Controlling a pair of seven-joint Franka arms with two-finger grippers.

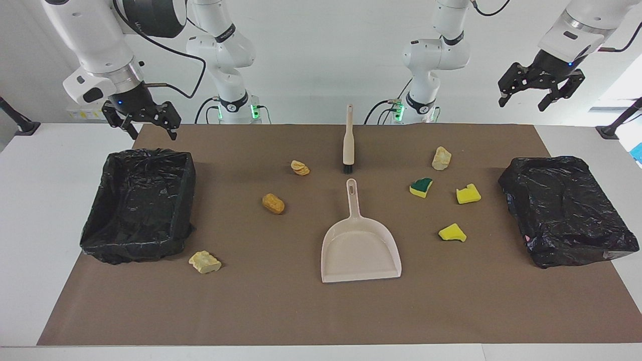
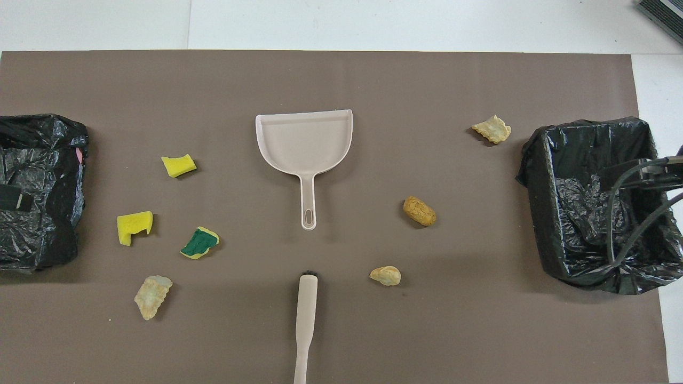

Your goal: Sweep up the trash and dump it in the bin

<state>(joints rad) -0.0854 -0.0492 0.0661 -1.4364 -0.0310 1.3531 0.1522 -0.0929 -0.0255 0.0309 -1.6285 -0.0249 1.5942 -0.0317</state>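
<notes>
Several pieces of trash lie scattered on the brown mat. Yellow sponge pieces and a green-topped one lie toward the left arm's end, with a pale lump. Tan and orange-brown lumps lie toward the right arm's end. The open black-lined bin sits at the right arm's end. My right gripper hangs open and empty high above the bin. My left gripper hangs open and empty, high over the left arm's end.
A beige dustpan lies mid-mat with its handle toward the robots. A beige brush lies nearer to the robots, bristles toward the pan. A second black-bagged bin sits at the left arm's end.
</notes>
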